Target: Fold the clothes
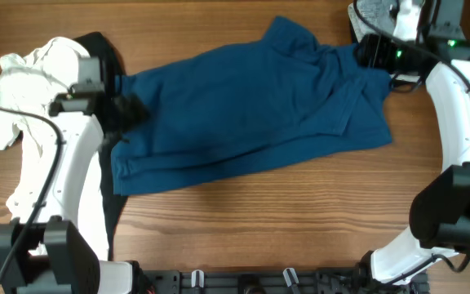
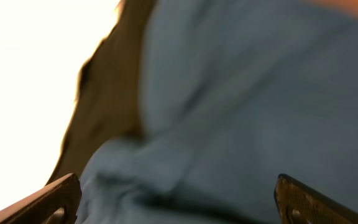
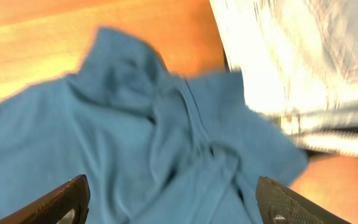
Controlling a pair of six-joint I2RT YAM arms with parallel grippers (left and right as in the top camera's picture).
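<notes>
Wooden table (image 1: 251, 233) under a rumpled blue shirt (image 1: 251, 106).
Left gripper (image 2: 178, 186) and right gripper (image 3: 173, 186) both spread wide over it.

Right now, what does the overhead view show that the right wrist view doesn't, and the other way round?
Only the overhead: the white garment and black garment at far left, the left gripper at the left edge of the blue shirt, and the shirt's full outline.
Only the right wrist: a clear look at the empty gap between the right gripper's fingers, above the shirt's crumpled folds.
Both: the blue shirt, the wooden table, and a pale checked cloth by the shirt's right end.
</notes>
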